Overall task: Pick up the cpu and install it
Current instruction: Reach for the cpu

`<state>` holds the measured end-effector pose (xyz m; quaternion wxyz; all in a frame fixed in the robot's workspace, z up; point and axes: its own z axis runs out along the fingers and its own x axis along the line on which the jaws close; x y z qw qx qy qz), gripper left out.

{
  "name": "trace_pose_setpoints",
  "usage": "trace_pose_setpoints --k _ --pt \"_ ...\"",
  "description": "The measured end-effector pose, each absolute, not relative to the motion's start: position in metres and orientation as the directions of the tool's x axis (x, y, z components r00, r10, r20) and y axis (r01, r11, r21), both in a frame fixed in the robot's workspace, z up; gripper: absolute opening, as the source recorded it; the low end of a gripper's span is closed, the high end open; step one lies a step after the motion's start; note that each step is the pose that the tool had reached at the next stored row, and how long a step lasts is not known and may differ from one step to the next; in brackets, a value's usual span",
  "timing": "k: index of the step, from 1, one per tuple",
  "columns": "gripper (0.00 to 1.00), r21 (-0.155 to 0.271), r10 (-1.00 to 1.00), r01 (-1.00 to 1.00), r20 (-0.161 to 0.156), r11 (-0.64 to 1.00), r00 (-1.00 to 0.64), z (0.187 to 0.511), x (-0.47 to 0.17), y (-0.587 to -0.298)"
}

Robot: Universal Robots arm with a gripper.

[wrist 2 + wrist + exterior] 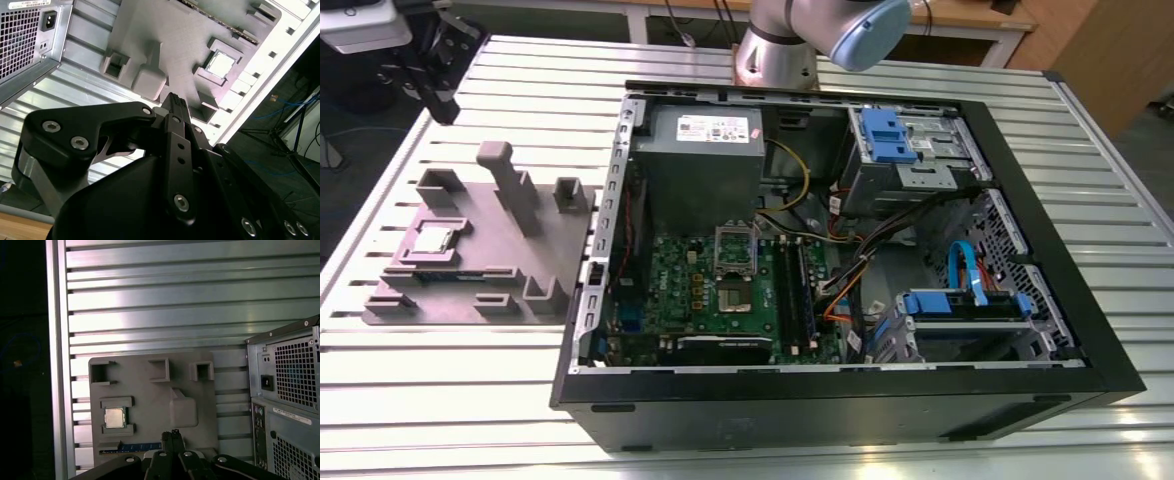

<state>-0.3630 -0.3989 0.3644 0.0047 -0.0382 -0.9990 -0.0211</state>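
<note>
On the grey holder plate (487, 245), near the counter's edge at the exterior view's left, seating one cpu (434, 238) flat with its silvery top facing up. Pinning it between two raised brackets (116, 401), most likely for keeping it square and steady for a straight grasp from above. Not yet lifting it: hanging the end effector (171, 434) above the plate's edge and well apart from the cpu in the first wrist view, with fingers pressed together and gripping nothing.

Lining three open-sided pockets (160, 370) along one edge of the plate and raising one taller block (182, 407) near the cpu, probably for parking other parts. Tucking one blue-edged board strip (135, 446) into a slot along the plate's opposite edge.

Laying one open computer case (854, 400) on its side across the middle of the counter (454, 400), just beside the plate. Exposing one green motherboard (707, 290) that way and turning its one socket (735, 250) upward, seemingly for easy reaching from above. Rooting one arm (801, 40) at the counter's edge behind the case in the exterior view, close enough for serving both plate and case.
</note>
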Motion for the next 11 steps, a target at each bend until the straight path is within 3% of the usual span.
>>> trace_pose_setpoints --k 11 --pt "0.1 0.042 0.076 0.077 0.011 0.996 -0.997 0.3629 -0.3659 -0.3989"
